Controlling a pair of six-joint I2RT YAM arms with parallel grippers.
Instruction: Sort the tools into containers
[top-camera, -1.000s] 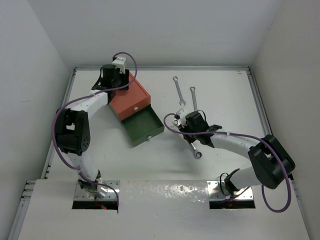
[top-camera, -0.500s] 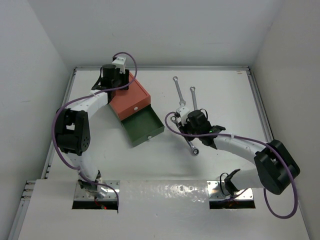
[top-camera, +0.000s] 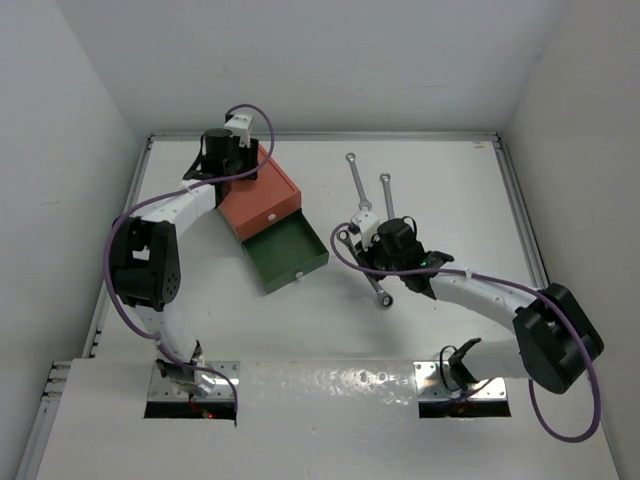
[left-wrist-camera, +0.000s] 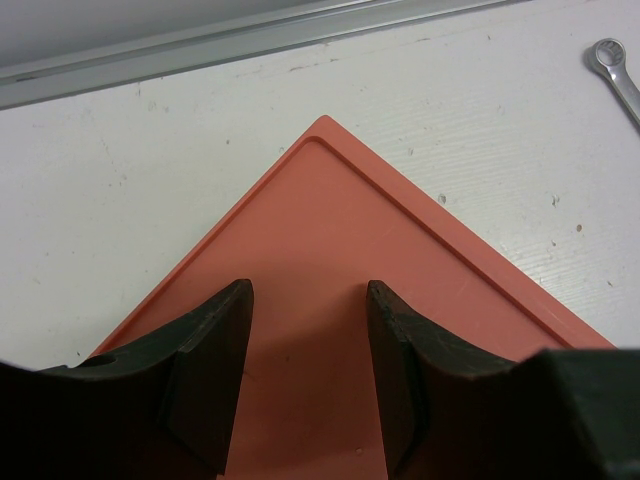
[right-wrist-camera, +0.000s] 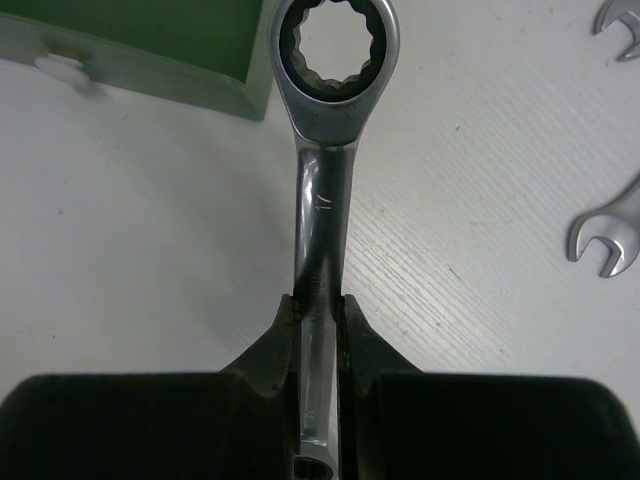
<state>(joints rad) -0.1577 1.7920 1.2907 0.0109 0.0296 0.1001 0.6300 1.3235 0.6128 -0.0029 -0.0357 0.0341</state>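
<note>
1 silver wrench (right-wrist-camera: 318, 230) clamped, 2 wrenches (top-camera: 357, 182) lying parallel, green drawer (top-camera: 286, 250) open, orange-red drawer (top-camera: 264, 192) shut

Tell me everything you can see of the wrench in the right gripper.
The wrench is slim, shiny silver metal, stamped 17 on its shank. Its toothed ring end points away from the right gripper, close to a corner of the green drawer. The gripper is shut on the shank, and the other end pokes out behind it.
</note>
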